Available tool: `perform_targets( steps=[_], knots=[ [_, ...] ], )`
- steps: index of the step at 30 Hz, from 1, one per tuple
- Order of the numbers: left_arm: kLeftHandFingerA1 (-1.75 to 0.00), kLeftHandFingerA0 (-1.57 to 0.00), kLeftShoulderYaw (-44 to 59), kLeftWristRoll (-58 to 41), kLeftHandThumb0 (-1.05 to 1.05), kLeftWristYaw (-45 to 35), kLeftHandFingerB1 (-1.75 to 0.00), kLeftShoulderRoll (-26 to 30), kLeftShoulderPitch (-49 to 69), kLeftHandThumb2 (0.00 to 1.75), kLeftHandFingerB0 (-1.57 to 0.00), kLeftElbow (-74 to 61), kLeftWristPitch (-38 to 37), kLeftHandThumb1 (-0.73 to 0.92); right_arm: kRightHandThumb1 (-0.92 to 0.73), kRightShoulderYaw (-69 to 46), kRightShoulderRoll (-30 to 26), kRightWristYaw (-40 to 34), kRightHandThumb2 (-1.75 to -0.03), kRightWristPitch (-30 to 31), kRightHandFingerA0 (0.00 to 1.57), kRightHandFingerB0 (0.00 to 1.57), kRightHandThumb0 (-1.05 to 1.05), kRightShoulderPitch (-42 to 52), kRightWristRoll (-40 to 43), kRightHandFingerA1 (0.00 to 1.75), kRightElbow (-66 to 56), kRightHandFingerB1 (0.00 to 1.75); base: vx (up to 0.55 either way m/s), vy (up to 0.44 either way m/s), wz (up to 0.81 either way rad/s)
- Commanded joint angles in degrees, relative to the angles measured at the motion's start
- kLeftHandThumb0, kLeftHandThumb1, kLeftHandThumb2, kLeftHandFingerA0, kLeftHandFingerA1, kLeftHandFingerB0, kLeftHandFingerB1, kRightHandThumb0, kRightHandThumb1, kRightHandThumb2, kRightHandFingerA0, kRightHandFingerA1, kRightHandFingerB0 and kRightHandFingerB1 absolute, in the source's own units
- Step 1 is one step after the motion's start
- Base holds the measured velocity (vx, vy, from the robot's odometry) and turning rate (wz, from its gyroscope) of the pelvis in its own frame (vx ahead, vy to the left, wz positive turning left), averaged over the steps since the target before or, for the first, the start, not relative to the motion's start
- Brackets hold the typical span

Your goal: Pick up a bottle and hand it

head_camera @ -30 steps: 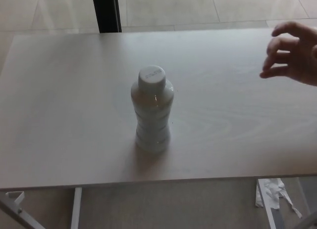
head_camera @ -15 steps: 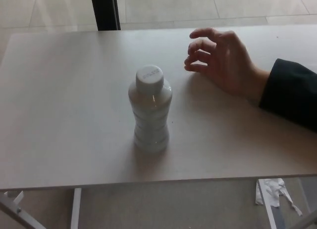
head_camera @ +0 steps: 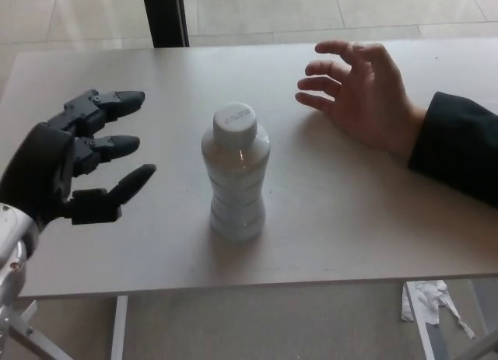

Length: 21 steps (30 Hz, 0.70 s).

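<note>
The left robot hand (head_camera: 74,162) has come in from the tabletop's (head_camera: 373,220) left edge, fingers spread wide, holding nothing. The capped white bottle (head_camera: 236,173) stands upright mid-tabletop, contents not visible. A person's hand (head_camera: 362,92) waits near the far right.

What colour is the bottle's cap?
White, like the bottle itself; the cap shows clearly in the head view.

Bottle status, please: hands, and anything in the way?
Left hand open, beside bottle, not touching. Right hand not in view. Bottle upright on table. Person's hand open beyond it; path clear.
</note>
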Motion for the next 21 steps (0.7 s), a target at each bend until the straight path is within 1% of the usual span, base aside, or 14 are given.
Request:
perform_targets(
  steps=[1, 4, 5, 7, 11, 12, 14, 15, 16, 17, 20, 21],
  knots=[
    [-0.55, -0.24, -2.51, 4.30, -0.73, 0.28, -0.42, -0.34, -0.80, 0.58, -0.23, 3.27, -1.30, 0.62, -0.43, -0.14, -1.23, 0.31, -1.16, -1.74, 1.57, 0.40, -1.05, -0.60, 1.61, 1.75, 1.15, 1.12, 0.00, 0.000, 0.00],
    [-0.56, -0.22, -4.43, 5.10, -0.70, -1.25, -0.42, 0.02, -1.74, 0.58, -0.24, 5.45, -2.22, 0.63, -0.44, 0.46, -0.86, -1.07, -1.17, -1.52, 1.57, 0.39, -1.05, -0.79, 0.96, 1.75, 0.66, 1.11, 0.00, 0.000, 0.00],
    [-0.55, -0.21, -4.91, 5.42, -0.69, -1.37, -0.42, 0.02, -2.28, 0.59, -0.23, 6.04, -2.42, 0.62, -0.44, 1.16, -1.09, -1.86, -1.18, -1.02, 1.57, 0.36, -1.05, -0.70, 0.03, 1.75, 0.42, 1.10, 0.00, 0.000, 0.00],
    [-0.57, -0.15, -6.35, 6.73, -0.69, -1.91, -0.41, 0.40, -3.65, 0.59, -0.18, 7.56, -3.04, 0.62, -0.44, 1.39, -1.00, -1.90, -1.18, -0.36, 1.57, 0.38, -1.05, -0.89, 0.33, 1.75, 0.17, 1.11, 0.00, 0.000, 0.00],
    [-0.57, -0.14, -7.83, 8.30, -0.68, -1.81, -0.39, 0.63, -5.01, 0.58, -0.17, 9.07, -3.11, 0.61, -0.45, 1.85, -0.60, -2.12, -1.18, 0.04, 1.57, 0.38, -1.05, -0.85, 0.71, 1.75, -0.75, 1.10, 0.00, 0.000, 0.00],
    [-0.57, -0.13, -8.46, 8.78, -0.69, -1.78, -0.39, 0.35, -5.60, 0.58, -0.15, 9.81, -2.89, 0.60, -0.44, 1.89, -0.32, -2.31, -1.17, 0.44, 1.57, 0.41, -1.05, -0.79, 0.98, 1.75, -1.60, 1.12, 0.00, 0.000, 0.00],
    [-0.58, -0.13, -9.17, 9.63, -0.70, -1.41, -0.40, -0.11, -5.98, 0.58, -0.15, 11.31, -4.79, 0.60, -0.44, 1.99, -0.23, -2.38, -1.18, 0.08, 1.57, 0.39, -1.05, -1.02, 1.04, 1.75, -1.24, 1.11, 0.00, 0.000, 0.00],
    [-0.59, -0.13, -9.70, 10.05, -0.71, -1.16, -0.40, -0.47, -6.31, 0.58, -0.15, 11.84, -4.56, 0.60, -0.44, 1.81, -0.24, -1.78, -1.17, -0.54, 1.57, 0.40, -1.05, -1.24, 1.42, 1.75, -0.49, 1.11, 0.00, 0.000, 0.00],
    [-0.59, -0.12, -9.98, 10.25, -0.72, -0.81, -0.40, -0.90, -6.43, 0.57, -0.14, 12.27, -4.25, 0.58, -0.44, 2.26, -0.46, -2.48, -1.18, 0.08, 1.57, 0.39, -1.05, -1.54, 0.80, 1.75, -0.16, 1.10, 0.00, 0.000, 0.00],
    [-0.58, -0.11, -11.04, 11.19, -0.71, 0.00, -0.39, -1.75, -6.78, 0.58, -0.16, 12.43, -3.11, 0.61, -0.45, 2.32, -0.67, -1.84, -1.17, -0.83, 1.57, 0.37, -1.05, -1.82, 0.82, 1.75, 1.00, 1.08, 0.00, 0.000, 0.00],
    [-0.57, -0.11, -11.16, 11.96, -0.71, 1.25, -0.39, -3.33, -6.95, 0.58, -0.16, 13.78, -3.79, 0.62, -0.44, 2.14, -0.35, -1.56, -1.16, -1.38, 1.57, 0.40, -1.05, -2.41, 1.46, 1.75, 1.46, 1.10, 0.00, 0.000, 0.00],
    [-0.57, -0.10, -11.05, 12.00, -0.71, 2.07, -0.39, -4.55, -7.07, 0.58, -0.17, 13.91, -2.98, 0.62, -0.45, 1.88, -0.55, -0.54, -1.16, -1.97, 1.57, 0.40, -1.05, -2.77, 1.94, 1.75, 2.62, 1.09, 0.00, 0.000, 0.00]
  ],
)
